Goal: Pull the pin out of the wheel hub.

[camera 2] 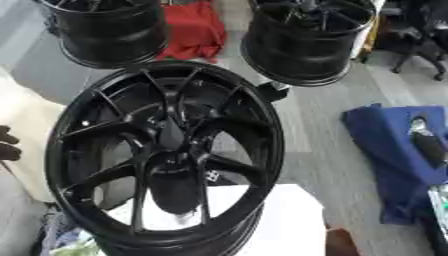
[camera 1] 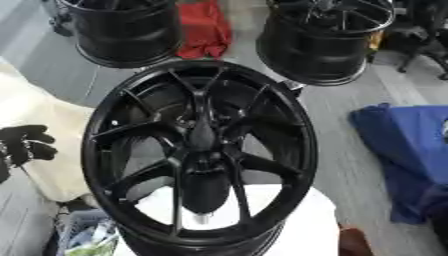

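We see a large black wheel hub [camera 1: 199, 150] filling the middle of both views, lying face up with its spokes running out from a dark centre; it rests on a white surface [camera 1: 302, 225] that shows through the gaps between the lower spokes and beyond the rim at the lower right. At the bottom of the dark central cone, between two lower spokes, we make out a small pale, shiny piece [camera 1: 202, 218]; it may be the pin, but we cannot tell for sure.

Our left hand [camera 1: 26, 145] shows at the left edge of the left eye view, black, with its fingers open and nothing held in them; it sits well apart from the rim, over a cream-coloured cloth [camera 1: 39, 125] that lies to the left of the hub. In the right eye view only a sliver of that hand shows at the left edge. Our right hand appears at the right edge of the right eye view.

Beyond the hub stand two more black wheels, one at the upper left [camera 1: 122, 30] and one at the upper right [camera 1: 324, 40], with a red cloth [camera 1: 206, 27] between them on the grey floor [camera 1: 350, 130]; a blue cloth [camera 1: 411, 150] lies on the floor to the right, and in the right eye view our right hand shows in front of it.
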Available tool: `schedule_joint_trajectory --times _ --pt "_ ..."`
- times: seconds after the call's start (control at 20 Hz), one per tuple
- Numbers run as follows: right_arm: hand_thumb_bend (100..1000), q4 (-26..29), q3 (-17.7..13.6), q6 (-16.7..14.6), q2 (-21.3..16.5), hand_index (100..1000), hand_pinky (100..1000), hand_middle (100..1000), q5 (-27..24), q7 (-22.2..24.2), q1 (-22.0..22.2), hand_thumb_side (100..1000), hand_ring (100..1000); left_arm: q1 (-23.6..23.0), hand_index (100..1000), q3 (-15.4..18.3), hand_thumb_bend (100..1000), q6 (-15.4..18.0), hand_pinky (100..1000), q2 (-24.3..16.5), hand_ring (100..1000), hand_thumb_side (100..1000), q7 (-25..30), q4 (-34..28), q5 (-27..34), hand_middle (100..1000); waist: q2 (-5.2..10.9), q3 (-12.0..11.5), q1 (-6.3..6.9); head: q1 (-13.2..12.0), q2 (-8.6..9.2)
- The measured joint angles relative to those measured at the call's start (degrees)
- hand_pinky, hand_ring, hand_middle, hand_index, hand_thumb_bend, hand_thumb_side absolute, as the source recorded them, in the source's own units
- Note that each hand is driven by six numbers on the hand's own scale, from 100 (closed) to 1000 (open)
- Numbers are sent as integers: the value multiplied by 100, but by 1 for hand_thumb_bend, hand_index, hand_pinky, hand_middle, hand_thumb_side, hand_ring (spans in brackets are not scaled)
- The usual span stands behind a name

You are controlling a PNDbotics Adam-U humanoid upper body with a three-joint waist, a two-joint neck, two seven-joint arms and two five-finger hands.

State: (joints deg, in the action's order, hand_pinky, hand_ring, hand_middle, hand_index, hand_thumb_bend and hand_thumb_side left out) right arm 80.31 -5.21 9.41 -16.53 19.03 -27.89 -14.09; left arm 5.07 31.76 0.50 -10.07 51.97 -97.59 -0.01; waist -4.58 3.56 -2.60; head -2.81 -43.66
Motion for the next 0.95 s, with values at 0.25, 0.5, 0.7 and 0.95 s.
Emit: schedule_joint_trajectory --times 0.25,0.5,0.7,0.95 --pt "181 15 375 -473 452 854 721 715 -63 -131 1 441 627 2 835 0 100 117 745 -1 690 896 -1 67 -3 674 -13 -4 7 -6 2" --pt "163 -47 781 -868 746 849 713 701 -206 -155 1 439 615 3 833 25 100 362 745 -27 689 896 1 274 -6 672 -41 -8 16 33 45" --pt "156 -258 1015 -1119 877 842 707 690 -446 -248 2 437 607 2 832 30 100 674 745 -151 689 896 0 596 -40 673 -46 -8 15 49 48" --pt "153 -520 1187 -1376 945 835 701 677 -707 -493 5 437 597 -1 829 20 100 1101 745 -265 688 894 -26 1070 -48 671 -77 -9 15 50 53"
